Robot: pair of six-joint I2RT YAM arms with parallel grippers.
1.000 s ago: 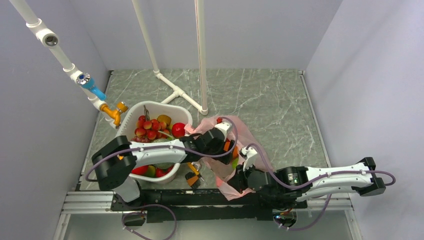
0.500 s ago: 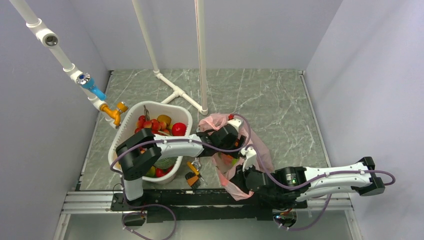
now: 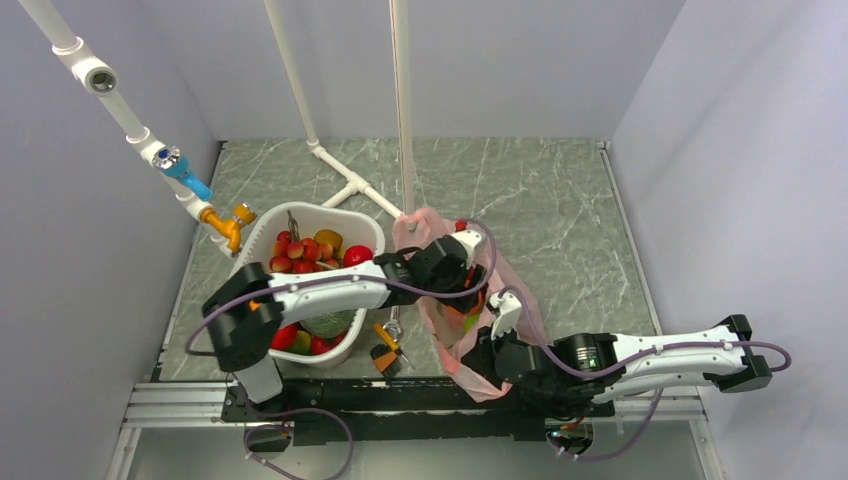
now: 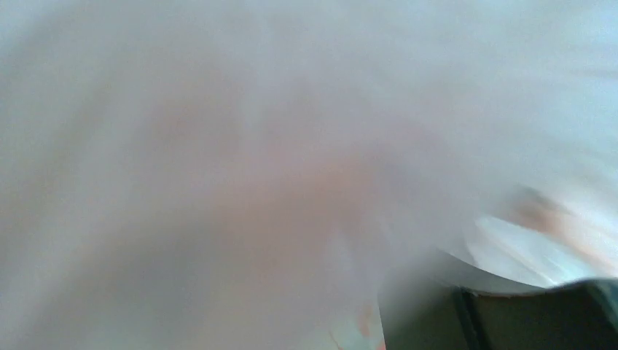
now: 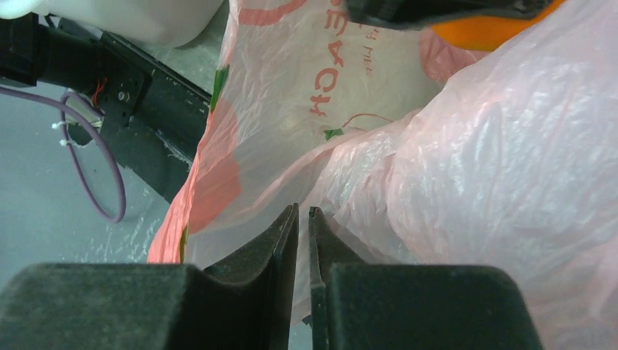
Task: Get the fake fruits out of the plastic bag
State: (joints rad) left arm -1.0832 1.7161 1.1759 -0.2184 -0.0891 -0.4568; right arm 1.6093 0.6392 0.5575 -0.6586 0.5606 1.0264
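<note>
The pink plastic bag (image 3: 510,300) lies crumpled between the arms, its far edge lifted up by the white pole. My left gripper (image 3: 452,268) reaches into the bag's mouth. Its wrist view is filled with blurred plastic (image 4: 255,168), with one dark finger showing at the lower right. Orange (image 3: 463,304) and light green (image 3: 470,323) fruit colours show through the bag just beyond it. The red fruit is not clearly seen. My right gripper (image 3: 488,352) is shut on a fold of the bag's near part, which shows pinched between the fingertips (image 5: 304,210). An orange shape (image 5: 495,33) shows at the top of that view.
A white basket (image 3: 300,214) full of fruit, with a netted melon (image 3: 328,324), stands left of the bag under the left arm. A white pipe frame (image 3: 403,110) rises behind the bag. A small orange-and-black object (image 3: 386,354) lies near the front edge.
My left gripper has moved away from the bases and to the right, and the bag's far edge has risen toward the pole. My right gripper has stayed shut on the bag.
</note>
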